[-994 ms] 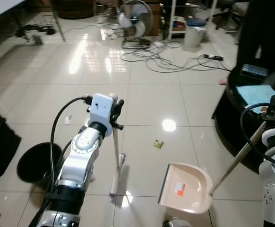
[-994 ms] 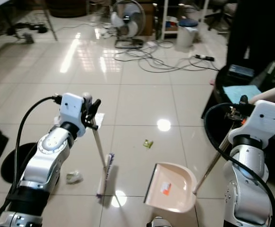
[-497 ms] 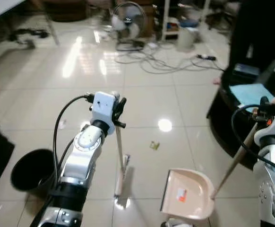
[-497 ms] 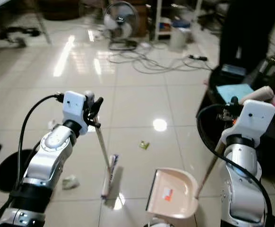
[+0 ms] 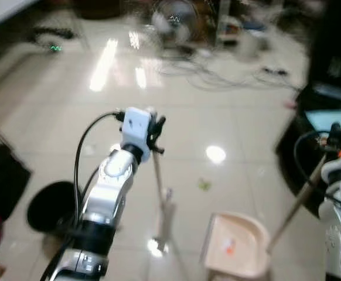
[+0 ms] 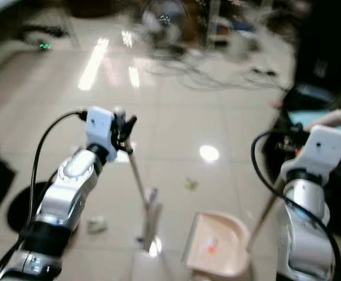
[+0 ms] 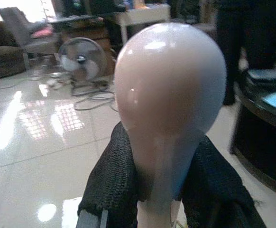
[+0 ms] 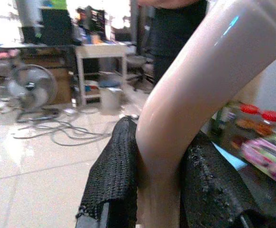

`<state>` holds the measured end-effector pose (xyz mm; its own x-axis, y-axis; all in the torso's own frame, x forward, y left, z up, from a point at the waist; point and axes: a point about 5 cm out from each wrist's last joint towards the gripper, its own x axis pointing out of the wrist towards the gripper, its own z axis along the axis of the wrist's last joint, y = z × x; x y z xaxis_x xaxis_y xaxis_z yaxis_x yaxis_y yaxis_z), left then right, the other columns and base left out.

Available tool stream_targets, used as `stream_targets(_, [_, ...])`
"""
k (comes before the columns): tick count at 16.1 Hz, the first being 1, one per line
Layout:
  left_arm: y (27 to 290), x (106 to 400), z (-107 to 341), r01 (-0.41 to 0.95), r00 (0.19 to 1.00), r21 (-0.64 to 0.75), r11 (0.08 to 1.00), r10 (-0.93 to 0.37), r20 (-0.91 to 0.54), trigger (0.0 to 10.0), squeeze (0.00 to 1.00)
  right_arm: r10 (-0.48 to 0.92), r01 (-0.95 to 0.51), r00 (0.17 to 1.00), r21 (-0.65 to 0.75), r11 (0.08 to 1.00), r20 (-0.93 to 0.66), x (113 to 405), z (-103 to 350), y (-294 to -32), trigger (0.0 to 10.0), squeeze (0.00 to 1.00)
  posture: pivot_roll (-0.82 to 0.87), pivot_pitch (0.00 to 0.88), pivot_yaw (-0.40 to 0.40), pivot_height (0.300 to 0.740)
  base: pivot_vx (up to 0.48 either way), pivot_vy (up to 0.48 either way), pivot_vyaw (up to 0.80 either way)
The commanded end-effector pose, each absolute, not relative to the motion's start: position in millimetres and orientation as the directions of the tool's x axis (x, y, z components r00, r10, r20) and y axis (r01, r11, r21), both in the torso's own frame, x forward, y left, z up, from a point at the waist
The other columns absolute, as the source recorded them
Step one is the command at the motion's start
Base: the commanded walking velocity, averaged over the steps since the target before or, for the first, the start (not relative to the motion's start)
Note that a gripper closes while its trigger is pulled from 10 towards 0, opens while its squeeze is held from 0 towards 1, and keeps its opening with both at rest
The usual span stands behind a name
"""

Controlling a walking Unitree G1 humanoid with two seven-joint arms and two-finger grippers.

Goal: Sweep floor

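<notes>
Hands clamped: left hand [image 7: 159, 190] on broom [image 5: 160, 193], right hand [image 8: 159, 190] on dustpan [image 5: 236, 246].

glossy tiled floor [image 5: 53, 93], smooth plastic dustpan [image 5: 236, 246]

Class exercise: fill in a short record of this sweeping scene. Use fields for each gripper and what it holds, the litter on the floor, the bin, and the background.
left gripper: shut on the broom handle, broom head down on the tiles
right gripper: shut on the dustpan handle
dustpan: on the floor ahead of the right arm, beside the broom head
litter: small green scrap beyond the dustpan; crumpled pale scrap near the left arm
bin: black, round, on the robot's left
background: fan and loose cables on glossy tiles
image quality: head views blurred
</notes>
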<state>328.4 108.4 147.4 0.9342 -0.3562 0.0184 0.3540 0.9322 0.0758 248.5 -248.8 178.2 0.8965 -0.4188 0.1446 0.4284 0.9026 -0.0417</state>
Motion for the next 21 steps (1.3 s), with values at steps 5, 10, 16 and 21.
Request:
stream_targets(5, [117.0,334.6,156.9,0.33,0.94,0.118,0.937,-0.338,0.054,10.0,0.0,-0.411,0.417,0.898,-0.003,0.909,0.156,248.1,180.8,-243.1,10.0,0.0,-0.19,0.08,0.058,0.74,0.335,0.0,-0.48])
stream_targets(10, [118.5,334.4,154.9,0.33,0.94,0.112,0.937,-0.337,0.047,10.0,0.0,-0.418,0.423,0.895,0.004,0.906,0.154,245.8,179.4,-243.0,10.0,0.0,-0.19,0.082,0.064,0.74,0.333,0.0,0.0])
stream_targets(16, [114.9,336.4,155.9,0.344,0.935,0.11,0.932,-0.351,0.051,10.0,0.0,-0.407,0.412,0.898,0.007,0.911,0.166,248.1,181.2,-242.5,10.0,0.0,-0.2,0.061,0.072,0.74,0.335,0.0,-0.4])
stream_targets(21, [121.1,335.8,154.8,0.315,0.945,0.108,0.943,-0.322,0.055,10.0,0.0,-0.315,0.317,0.935,0.019,0.948,0.159,252.0,180.1,-231.9,10.0,0.0,-0.18,0.045,0.052,0.74,0.333,0.0,0.0])
